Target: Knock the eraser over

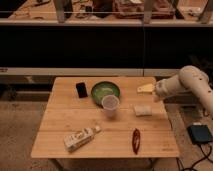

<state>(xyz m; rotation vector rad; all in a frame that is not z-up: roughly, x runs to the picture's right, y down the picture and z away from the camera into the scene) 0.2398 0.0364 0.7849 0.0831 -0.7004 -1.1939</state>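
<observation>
The eraser (81, 90) is a small black block with rounded corners. It stands on the wooden table (60, 125) near the far edge, just left of the green bowl (105, 92). My gripper (145, 88) is at the end of the white arm (187, 82), which comes in from the right. It hovers over the far right part of the table, to the right of the bowl and well away from the eraser. Nothing shows in it.
A cup (110, 106) stands in front of the bowl. A pale flat pad (142, 110) lies below the gripper. A white-labelled carton (80, 139) lies near the front left, and a red object (135, 141) near the front right. A dark box with cables (200, 133) sits on the floor at the right.
</observation>
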